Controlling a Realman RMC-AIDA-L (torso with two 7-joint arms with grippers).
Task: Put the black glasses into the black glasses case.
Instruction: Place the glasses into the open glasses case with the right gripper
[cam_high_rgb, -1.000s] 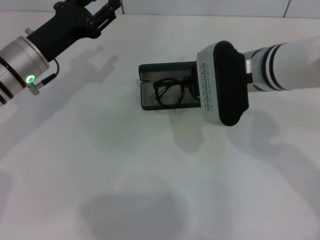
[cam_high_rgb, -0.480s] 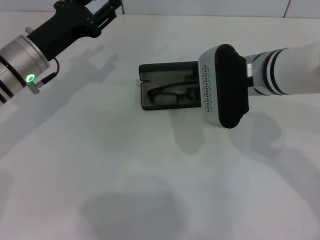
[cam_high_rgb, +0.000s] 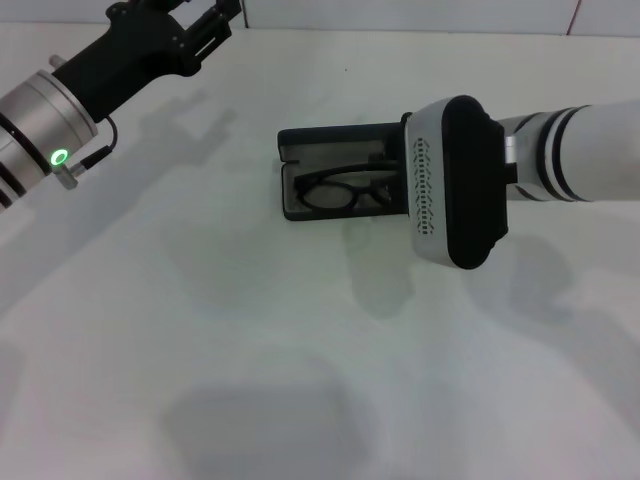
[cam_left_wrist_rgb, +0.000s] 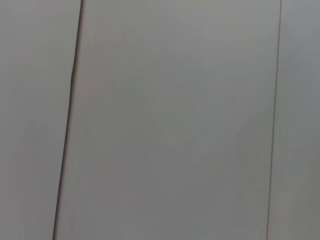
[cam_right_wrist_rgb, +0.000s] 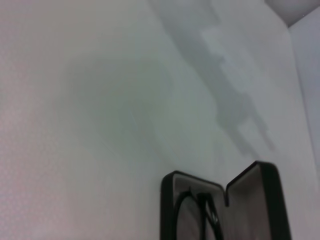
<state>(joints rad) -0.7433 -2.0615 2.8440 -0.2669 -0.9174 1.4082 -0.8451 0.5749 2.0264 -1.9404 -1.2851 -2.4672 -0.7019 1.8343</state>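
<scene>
The thin black-framed glasses with round clear lenses (cam_high_rgb: 343, 191) lie flat inside the lower tray of the black rectangular hard-shell case (cam_high_rgb: 293, 198), which sits open on the white counter (cam_high_rgb: 250, 330) with its lid (cam_high_rgb: 330, 140) folded back on the far side; the grey lining shows around the frame, and the right end of the case and glasses is hidden under the right arm's wrist housing. In the right wrist view the case (cam_right_wrist_rgb: 175, 200) appears with its lid standing up to the right of the tray and one lens rim (cam_right_wrist_rgb: 186, 212) resting inside, so the glasses look seated rather than propped on the edge. The right gripper itself is hidden beneath the white and black wrist housing (cam_high_rgb: 455, 180), which hangs just over the right end of the case; whether its fingers are spread or closed I cannot tell. That position suits a release into the tray, and my judgement is that the placing is done or nearly so. The left gripper (cam_high_rgb: 205, 30) is parked at the far left of the counter, well apart from the case, its fingers too unclear to judge; its camera shows only a plain grey panelled surface (cam_left_wrist_rgb: 170, 120)
</scene>
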